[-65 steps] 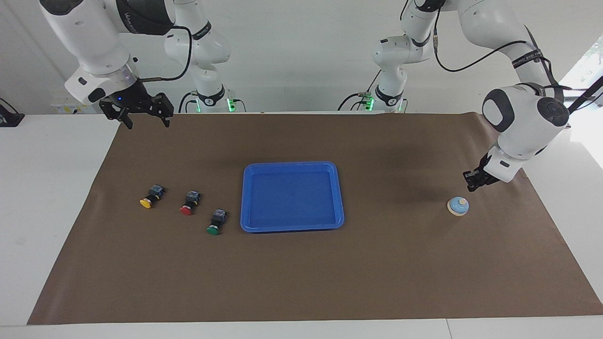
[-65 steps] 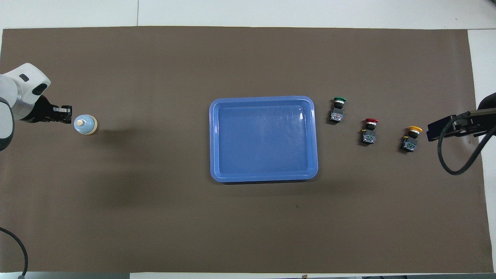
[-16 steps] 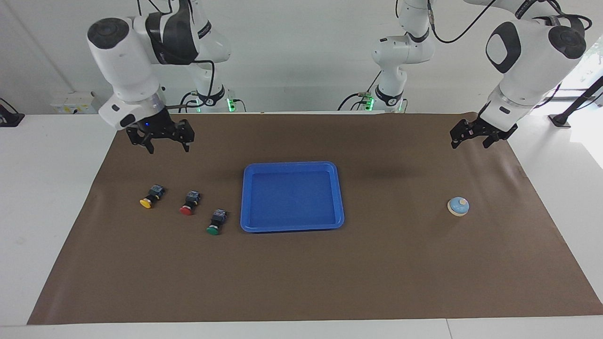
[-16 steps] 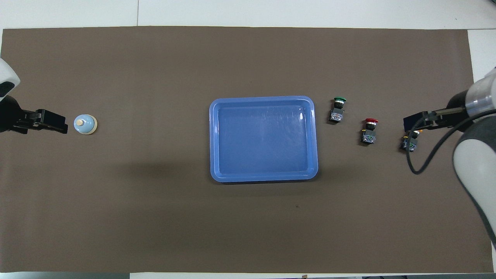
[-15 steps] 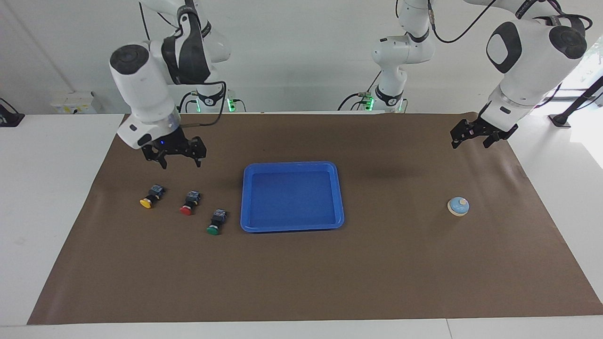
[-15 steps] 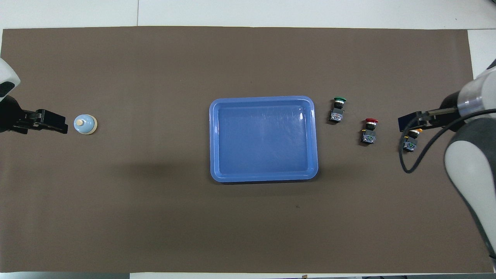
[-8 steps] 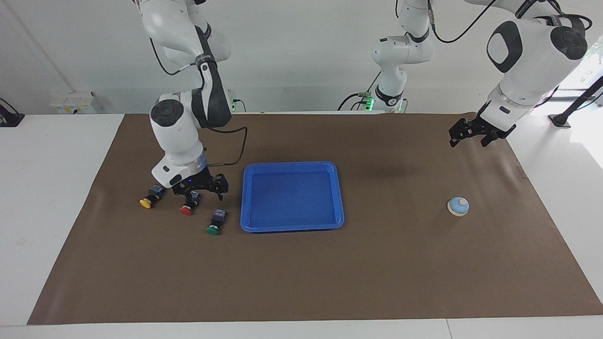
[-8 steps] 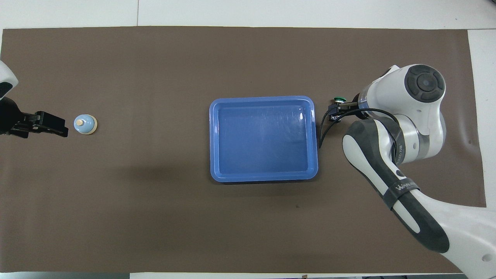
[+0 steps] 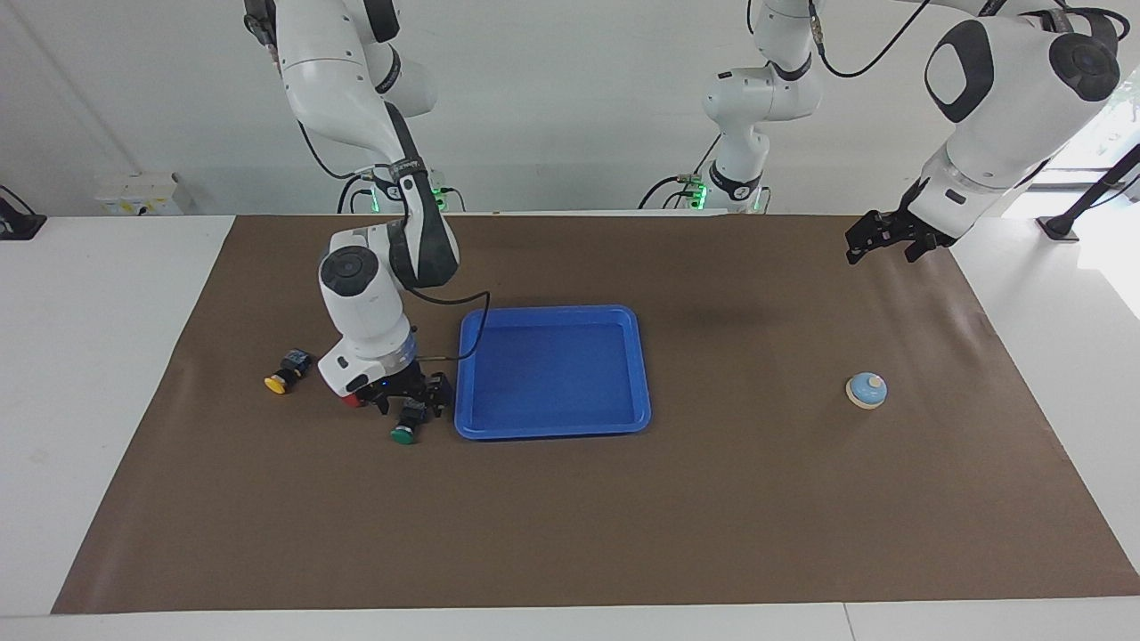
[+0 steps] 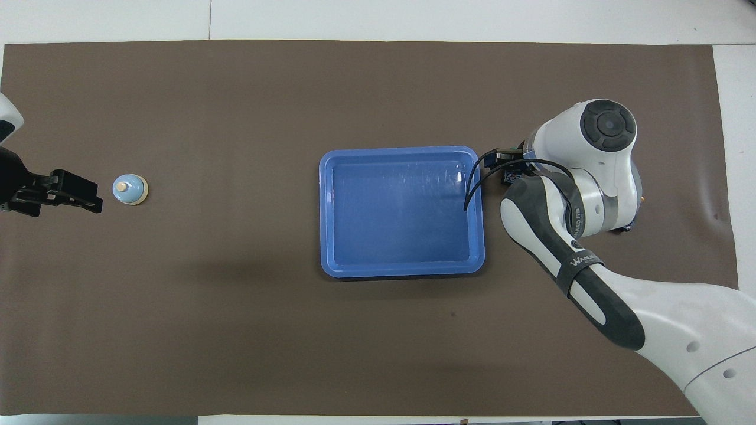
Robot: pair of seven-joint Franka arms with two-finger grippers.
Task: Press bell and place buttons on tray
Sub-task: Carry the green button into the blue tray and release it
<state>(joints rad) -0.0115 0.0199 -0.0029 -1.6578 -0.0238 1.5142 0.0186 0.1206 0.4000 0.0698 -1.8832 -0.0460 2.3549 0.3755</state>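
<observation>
green button [image 9: 405, 425] betw right gripper [image 9: 411, 405] fingers - open

Overhead: right arm [image 10: 567, 195] covers the red and yellow buttons; only a sliver of the green button [image 10: 512, 176] shows at the right gripper [image 10: 502, 160]. Facing view: red button [image 9: 354, 401] mostly hidden under the wrist. Left gripper [image 10: 71, 192] body is cut off at the frame's left edge. Left jaws open.

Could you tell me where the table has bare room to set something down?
The brown mat lies bare between the tray and the bell. The tray holds nothing. It is crowded beside the tray, where the right gripper sits low at the green button.
</observation>
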